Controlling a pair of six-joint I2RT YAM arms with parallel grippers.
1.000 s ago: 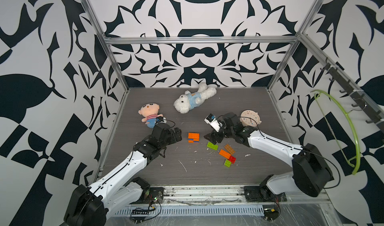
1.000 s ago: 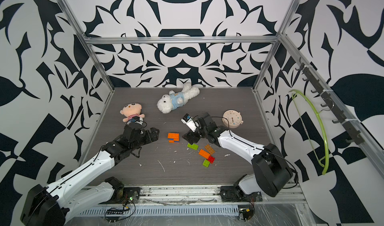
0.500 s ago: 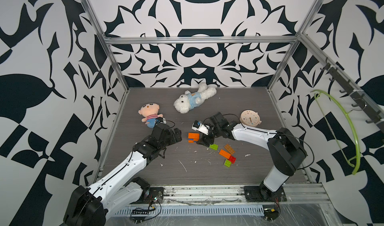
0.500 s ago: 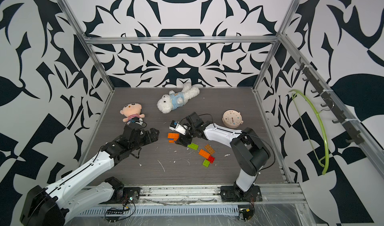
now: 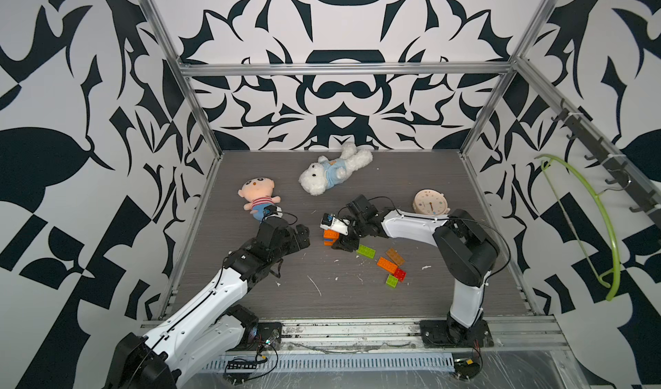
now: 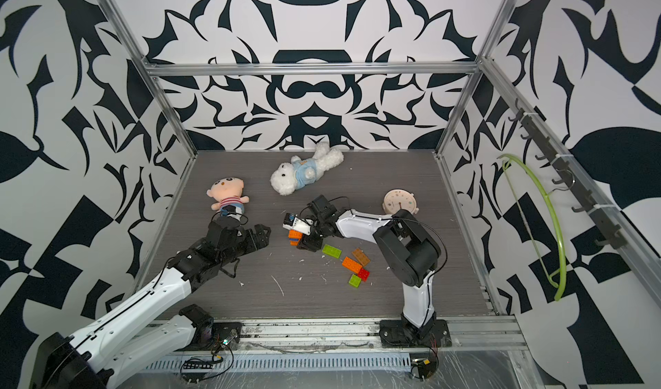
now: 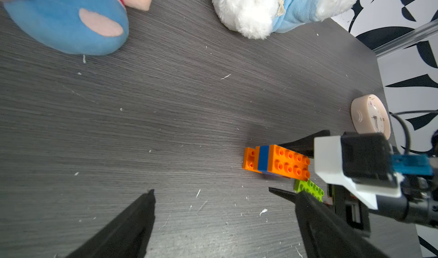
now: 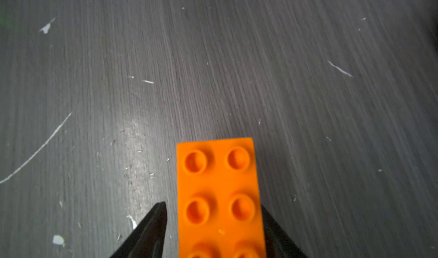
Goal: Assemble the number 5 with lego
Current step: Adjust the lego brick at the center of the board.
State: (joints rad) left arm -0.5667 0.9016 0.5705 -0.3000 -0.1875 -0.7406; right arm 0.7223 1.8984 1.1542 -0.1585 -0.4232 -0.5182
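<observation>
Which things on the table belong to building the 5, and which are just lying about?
For the job: orange-and-blue brick cluster; long green brick; tan brick; orange brick; red brick; small green brick.
Lying about: striped doll; white plush dog; round clock.

Both arms are built alike: left arm (image 5: 214, 294) and right arm (image 5: 411, 226) are made of white shell links joined by bulky black joint housings (image 5: 465, 255). Small dark screw holes are dotted along the white shells. Thin black cables (image 5: 507, 247) are routed outside and looped past the joints. Black base plates (image 5: 454, 335) are seen at the feet. Left gripper (image 7: 211, 190) and right gripper (image 8: 213, 204) are fitted with black tapered fingers (image 7: 128, 228). A white camera mount (image 7: 331, 164) (black module, blue board behind) is carried at the right wrist.
</observation>
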